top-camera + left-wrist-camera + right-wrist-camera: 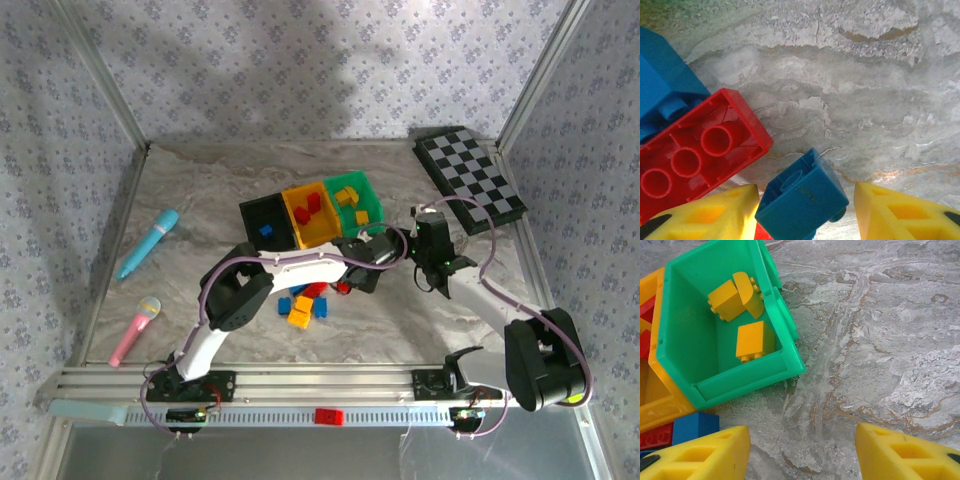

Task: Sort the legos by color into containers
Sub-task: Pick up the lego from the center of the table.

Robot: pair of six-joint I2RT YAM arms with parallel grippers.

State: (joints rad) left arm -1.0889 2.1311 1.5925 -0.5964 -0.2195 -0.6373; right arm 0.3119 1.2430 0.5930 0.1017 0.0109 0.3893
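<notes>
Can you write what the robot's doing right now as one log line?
left pincer: open, around blue brick | right pincer: open, over table beside green bin | green bin: three yellow bricks

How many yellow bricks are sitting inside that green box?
3 in the green bin: a square brick and a rounded brick touching at one end, a third brick alone mid-floor. Its near wall could hide a sliver.

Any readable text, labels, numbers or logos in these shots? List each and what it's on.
None readable.
Red tag on the front rail: too small to tell if it carries print.
Red brick, blue brick, green bin: no lettering visible.
Checkerboard: squares only.
</notes>
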